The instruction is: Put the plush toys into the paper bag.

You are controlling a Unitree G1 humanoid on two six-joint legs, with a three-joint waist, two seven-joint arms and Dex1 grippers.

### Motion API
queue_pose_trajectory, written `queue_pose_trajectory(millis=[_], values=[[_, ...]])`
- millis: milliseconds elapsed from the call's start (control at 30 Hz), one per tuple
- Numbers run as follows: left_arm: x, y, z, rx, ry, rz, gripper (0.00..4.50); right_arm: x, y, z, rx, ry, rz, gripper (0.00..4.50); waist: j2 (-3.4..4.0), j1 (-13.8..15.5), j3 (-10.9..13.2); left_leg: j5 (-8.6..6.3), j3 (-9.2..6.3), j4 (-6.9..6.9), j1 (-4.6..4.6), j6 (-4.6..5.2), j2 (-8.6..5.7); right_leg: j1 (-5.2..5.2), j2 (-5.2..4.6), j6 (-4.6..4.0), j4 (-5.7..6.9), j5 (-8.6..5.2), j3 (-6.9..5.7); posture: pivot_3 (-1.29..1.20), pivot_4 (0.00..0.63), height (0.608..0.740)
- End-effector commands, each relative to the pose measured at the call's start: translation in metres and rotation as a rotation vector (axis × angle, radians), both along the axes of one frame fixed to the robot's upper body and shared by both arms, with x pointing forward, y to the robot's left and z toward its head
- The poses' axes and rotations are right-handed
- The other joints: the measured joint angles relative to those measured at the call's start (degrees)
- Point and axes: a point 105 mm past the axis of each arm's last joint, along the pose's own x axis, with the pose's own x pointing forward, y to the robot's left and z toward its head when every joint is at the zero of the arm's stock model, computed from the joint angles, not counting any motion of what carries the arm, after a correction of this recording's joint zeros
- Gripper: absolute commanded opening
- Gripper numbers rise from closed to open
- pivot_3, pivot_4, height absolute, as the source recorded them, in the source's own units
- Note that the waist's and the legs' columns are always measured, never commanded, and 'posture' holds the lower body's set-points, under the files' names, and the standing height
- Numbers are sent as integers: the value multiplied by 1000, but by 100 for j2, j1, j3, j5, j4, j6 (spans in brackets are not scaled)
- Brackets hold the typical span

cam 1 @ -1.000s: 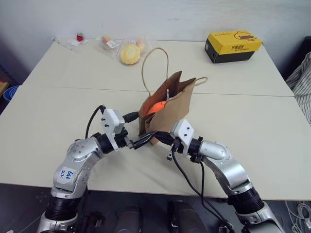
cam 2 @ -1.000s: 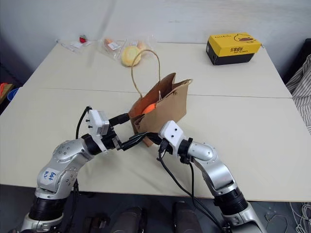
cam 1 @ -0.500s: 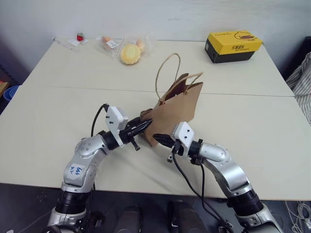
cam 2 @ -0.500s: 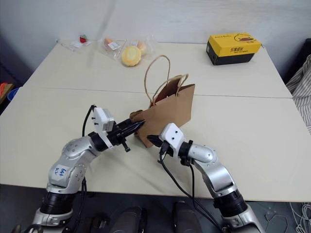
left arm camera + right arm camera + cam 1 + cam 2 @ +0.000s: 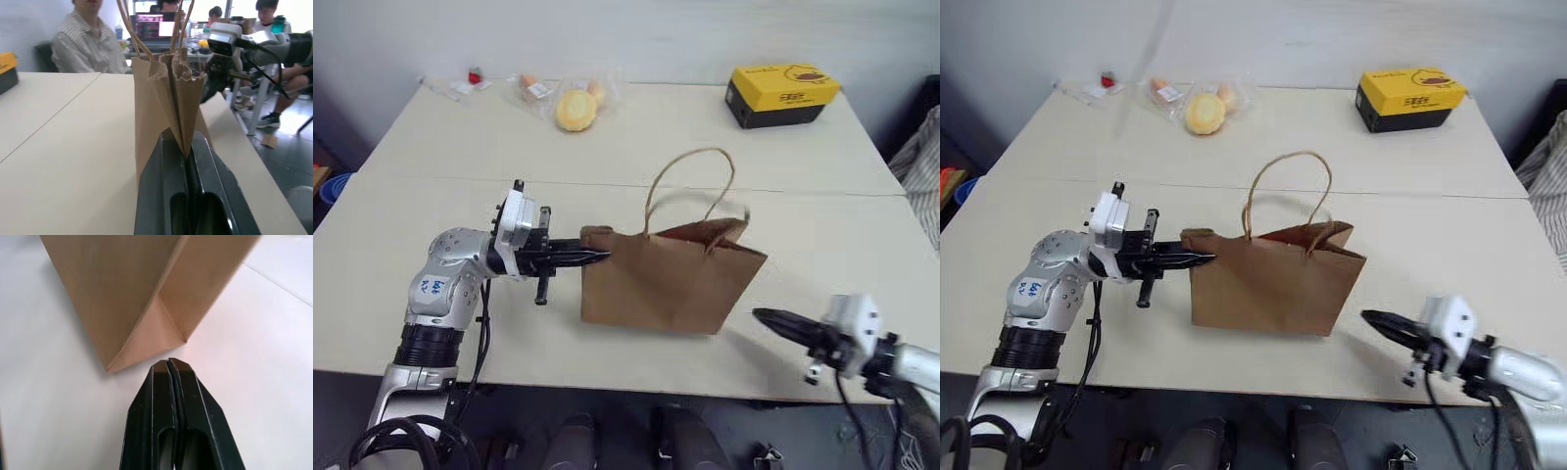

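Upright near the table's (image 5: 431, 157) front edge stands the paper bag (image 5: 666, 284), its left top corner clamped between the left gripper's (image 5: 597, 258) fingers. Well apart, the right gripper (image 5: 766, 317) hovers, jaws pressed together.

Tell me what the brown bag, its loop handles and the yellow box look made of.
Bag: matte brown kraft paper, judging by its creased folds and serrated rim. Handles: probably twisted paper cord; tan, thin, holding a loop shape. Box: likely printed cardboard, with sharp edges, a yellow lid and a black base.
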Motion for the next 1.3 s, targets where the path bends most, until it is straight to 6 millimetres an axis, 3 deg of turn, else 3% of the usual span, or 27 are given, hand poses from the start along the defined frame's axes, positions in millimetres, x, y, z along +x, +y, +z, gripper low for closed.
queue_pose_trajectory(millis=[33,200,367,500,600,733,867,967,1067,1300], values=[[5,6,-1,47,-66,5,34,-5,-17,9,-19,-45,-25,0,0,-11,0,-1,4,-1,5,1,1,0,2,0,8,0,5,0,150,740],[7,7,-13,95,-144,34,34,-3,-28,-2,-23,-93,-97,0,0,14,0,0,10,1,12,1,2,-1,0,0,19,0,11,0,150,740],[10,15,-20,122,-163,114,34,2,-15,2,3,-160,-57,0,2,15,-1,5,11,1,10,-8,1,-3,-4,0,19,0,12,0,150,740],[7,20,-20,162,-170,127,845,11,-7,14,63,-174,-35,0,3,7,-1,4,11,10,10,-7,2,-3,-5,0,26,0,13,0,150,740],[4,23,-17,158,-175,143,1867,12,-3,17,80,-148,-4,612,4,13,-2,5,8,4,10,-8,2,-5,-5,-1,26,0,12,0,150,740],[-5,45,-14,166,-150,210,3174,12,2,28,67,-139,62,2066,5,3,-1,6,3,8,-4,-9,3,-11,-8,0,31,0,8,0,150,740],[-18,79,-15,204,-74,334,4455,3,-7,40,0,-107,133,3522,8,-7,1,1,3,1,-1,-1,5,-13,-9,-2,24,-1,9,0,150,740],[-25,108,-22,285,-67,453,4500,-1,-16,49,-46,-66,179,4469,9,7,1,-10,-1,0,1,18,5,-9,-13,-3,15,-2,6,0,150,740],[-29,129,-26,341,-69,547,4500,2,-25,51,-88,-42,198,4469,8,17,2,-12,-2,0,3,23,5,-4,-17,-4,9,-2,5,0,150,740],[-46,143,-40,396,-19,604,4500,25,-42,42,-167,-79,180,4469,12,-8,3,-14,-2,-8,2,25,4,-6,-22,-5,-1,-3,2,0,150,740]])
